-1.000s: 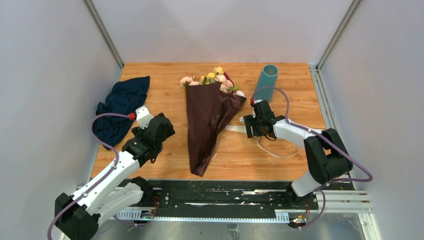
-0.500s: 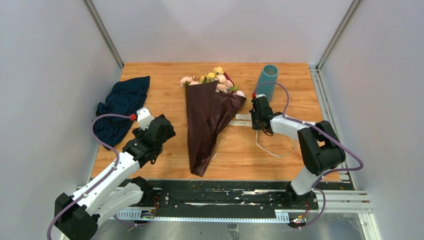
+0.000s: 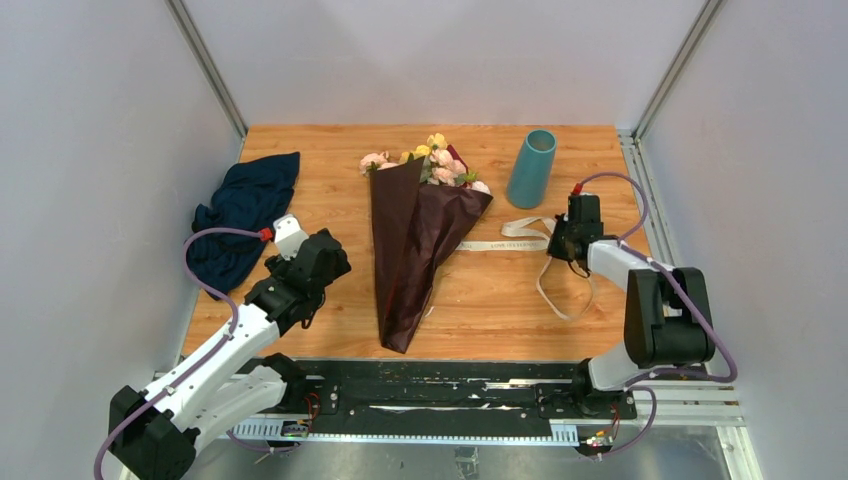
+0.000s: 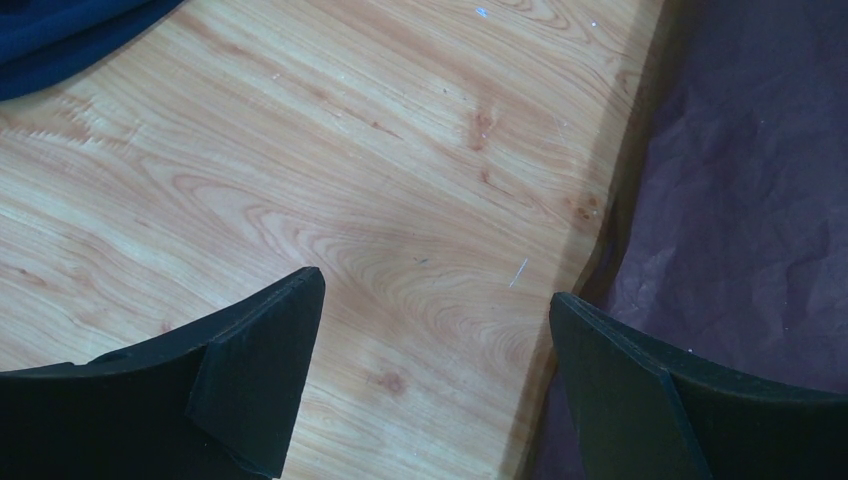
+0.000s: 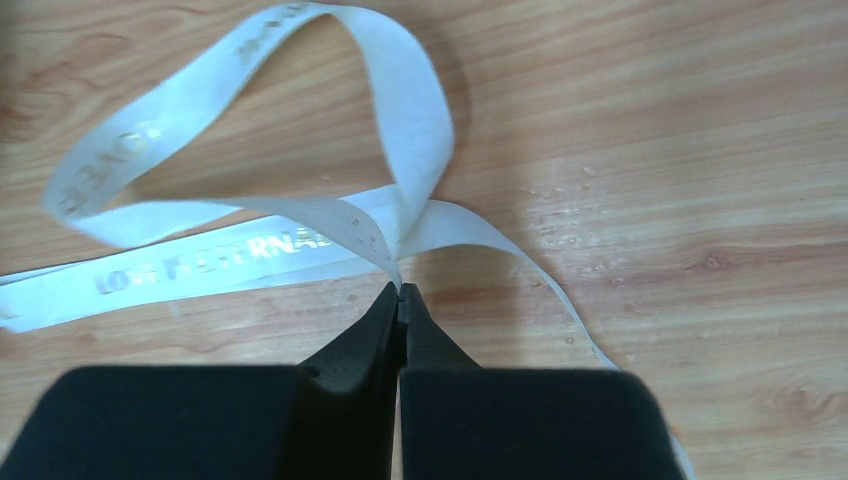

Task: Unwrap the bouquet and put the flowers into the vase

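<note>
The bouquet (image 3: 420,235) lies in the middle of the table, its dark maroon paper pointing toward me. Pink and yellow flowers (image 3: 432,160) show at its far end. The teal vase (image 3: 531,168) stands upright at the back right. A beige ribbon (image 3: 505,244) stretches from the paper's right side across the wood. My right gripper (image 3: 554,243) is shut on the ribbon (image 5: 250,245), pinching it at the tips (image 5: 400,288). My left gripper (image 3: 332,265) hangs open over bare wood just left of the paper (image 4: 760,200), and nothing lies between the fingers (image 4: 432,290).
A dark navy cloth (image 3: 245,215) is crumpled at the left edge of the table; a corner of the cloth (image 4: 60,40) shows in the left wrist view. Grey walls close in the table on three sides. Loose ribbon loops curl toward the front right (image 3: 565,300).
My right gripper shut on the ribbon and moved right, away from the bouquet, pulling the slack ribbon along. The paper's left flap has lifted a little. The left arm has not moved.
</note>
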`<act>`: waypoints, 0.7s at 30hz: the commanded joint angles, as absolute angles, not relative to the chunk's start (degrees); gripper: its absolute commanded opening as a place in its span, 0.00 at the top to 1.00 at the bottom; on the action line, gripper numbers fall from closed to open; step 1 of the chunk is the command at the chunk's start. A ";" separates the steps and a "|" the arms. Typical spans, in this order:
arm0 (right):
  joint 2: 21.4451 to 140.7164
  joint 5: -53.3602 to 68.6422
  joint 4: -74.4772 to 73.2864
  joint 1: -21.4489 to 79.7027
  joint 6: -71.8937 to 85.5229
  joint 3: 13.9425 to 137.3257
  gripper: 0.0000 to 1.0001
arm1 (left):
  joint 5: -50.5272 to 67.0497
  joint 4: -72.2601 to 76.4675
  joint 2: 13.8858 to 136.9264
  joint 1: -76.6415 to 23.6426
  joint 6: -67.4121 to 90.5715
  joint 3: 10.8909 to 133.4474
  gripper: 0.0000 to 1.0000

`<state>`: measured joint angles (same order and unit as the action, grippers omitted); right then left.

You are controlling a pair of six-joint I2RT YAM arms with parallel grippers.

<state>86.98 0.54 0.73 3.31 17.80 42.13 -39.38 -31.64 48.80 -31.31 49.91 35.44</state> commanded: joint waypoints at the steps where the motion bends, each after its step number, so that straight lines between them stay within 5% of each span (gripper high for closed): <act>1: 81.30 0.12 0.25 3.07 18.34 41.63 1.00 | -39.90 -31.05 48.69 -31.73 49.66 34.85 0.07; 3: 78.31 0.03 0.23 3.35 18.17 41.40 0.86 | -39.71 -31.05 48.60 -31.73 49.61 34.73 0.07; 6: 73.28 -3.64 -3.23 6.29 16.60 42.26 0.50 | -36.38 -27.85 48.46 -31.88 46.86 34.67 0.06; 8: 70.56 -7.05 -5.42 10.67 15.39 43.84 0.37 | -30.60 -22.46 49.25 -32.98 40.61 34.77 0.07; 12: 69.25 -9.33 -7.49 20.00 15.33 46.97 0.33 | -37.36 -24.88 55.00 -42.28 39.35 41.94 0.08; 15: 70.64 -8.68 -6.42 23.17 16.58 47.37 0.33 | -52.37 -32.16 59.19 -52.11 43.44 48.95 0.08; 21: 72.16 -7.17 -2.77 24.50 18.34 44.14 0.35 | -62.37 -35.55 65.74 -63.00 47.41 56.12 0.10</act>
